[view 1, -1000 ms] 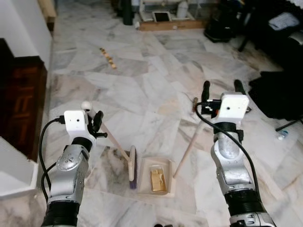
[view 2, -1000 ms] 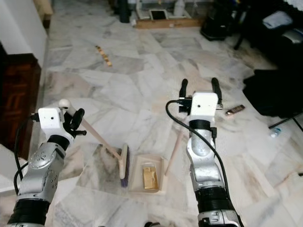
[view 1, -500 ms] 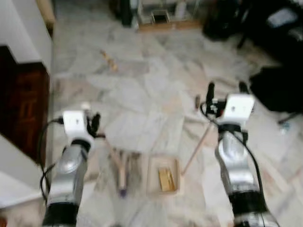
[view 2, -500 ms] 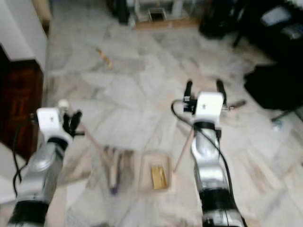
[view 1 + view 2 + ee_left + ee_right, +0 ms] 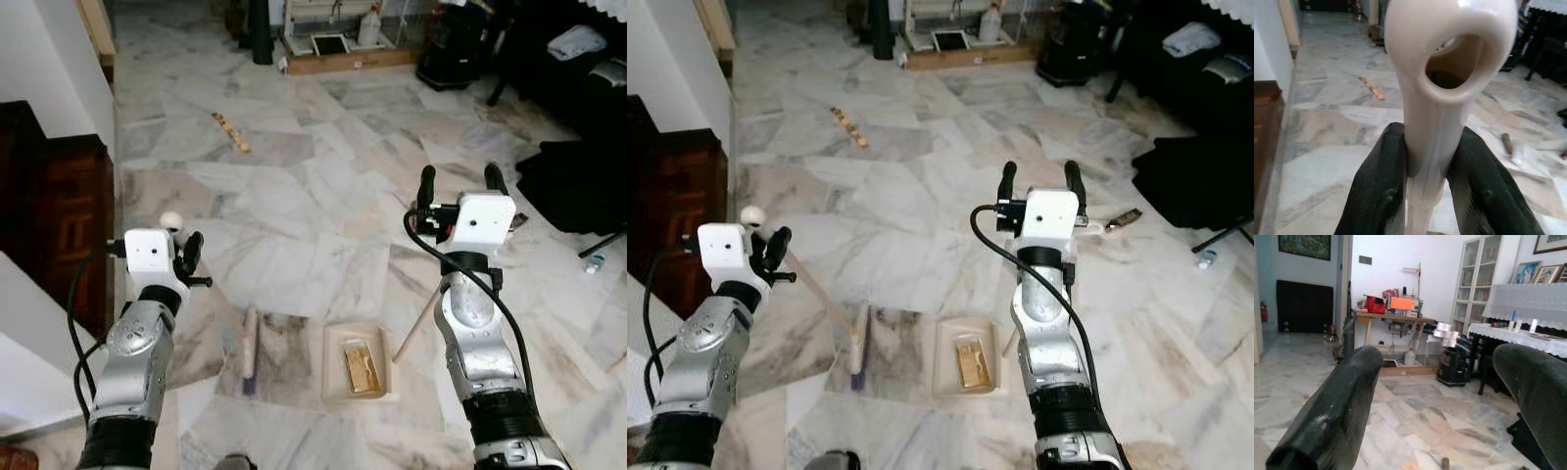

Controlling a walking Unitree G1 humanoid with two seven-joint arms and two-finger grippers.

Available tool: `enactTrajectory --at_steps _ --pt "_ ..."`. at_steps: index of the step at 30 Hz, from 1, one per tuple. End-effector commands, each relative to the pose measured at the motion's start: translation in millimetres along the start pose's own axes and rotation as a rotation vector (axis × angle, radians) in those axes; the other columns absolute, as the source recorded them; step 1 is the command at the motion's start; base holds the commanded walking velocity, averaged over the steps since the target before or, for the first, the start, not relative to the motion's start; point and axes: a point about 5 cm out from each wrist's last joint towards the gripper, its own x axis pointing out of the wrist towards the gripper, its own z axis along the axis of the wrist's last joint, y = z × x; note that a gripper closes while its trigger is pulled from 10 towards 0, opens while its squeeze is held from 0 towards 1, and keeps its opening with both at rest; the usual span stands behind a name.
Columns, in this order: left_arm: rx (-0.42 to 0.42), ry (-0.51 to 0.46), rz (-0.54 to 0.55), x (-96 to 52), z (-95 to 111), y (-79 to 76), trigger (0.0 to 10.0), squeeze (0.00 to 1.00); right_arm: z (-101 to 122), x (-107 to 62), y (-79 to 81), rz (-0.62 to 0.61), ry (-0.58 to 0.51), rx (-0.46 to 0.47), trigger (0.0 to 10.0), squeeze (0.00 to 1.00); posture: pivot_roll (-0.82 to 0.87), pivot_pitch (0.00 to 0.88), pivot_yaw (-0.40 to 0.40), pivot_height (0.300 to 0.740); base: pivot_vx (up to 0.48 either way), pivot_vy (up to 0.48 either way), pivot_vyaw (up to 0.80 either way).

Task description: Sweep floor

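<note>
My left gripper (image 5: pixel 182 251) is shut on the cream broom handle (image 5: pixel 1435 98), just below its hanging hole, with both fingers (image 5: pixel 1381 196) pressed against it. The handle slants down to the broom head (image 5: pixel 248 348), which rests on the marble floor. To the right of the broom head lies a beige dustpan (image 5: pixel 333 377) with a yellow piece of debris (image 5: pixel 361 368) inside. Its long handle (image 5: pixel 413 328) runs up behind my right arm. My right gripper (image 5: pixel 458 182) is raised and open above the floor, holding nothing.
Small wooden pieces (image 5: pixel 230 130) lie on the floor farther ahead. Dark wooden stairs (image 5: pixel 54 215) and a white step (image 5: pixel 29 362) stand at my left. At the right are a black bag (image 5: pixel 578 186) and a bottle (image 5: pixel 593 264). A small dark object (image 5: pixel 1122 217) lies on the floor near my right gripper.
The broom head has drawn away to the left from the dustpan, widening the gap between them. The whole view shifted and blurred in between. My right gripper stays open.
</note>
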Motion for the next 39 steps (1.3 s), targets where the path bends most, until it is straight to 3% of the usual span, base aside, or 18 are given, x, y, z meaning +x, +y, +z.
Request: enactTrajectory --at_steps 1,39 --pt "-0.001 -0.055 -0.024 1.7 10.9 -4.0 10.0 0.00 0.6 0.3 -4.2 -0.014 -0.001 -0.006 10.0 0.00 0.17 0.126 -0.056 0.740 0.000 0.000 0.00" --pt "0.007 -0.057 -0.049 0.3 9.0 -8.9 10.0 0.00 -1.2 2.0 -6.7 -0.029 0.011 -0.018 10.0 0.00 0.17 0.122 -0.062 0.740 0.267 0.000 0.00"
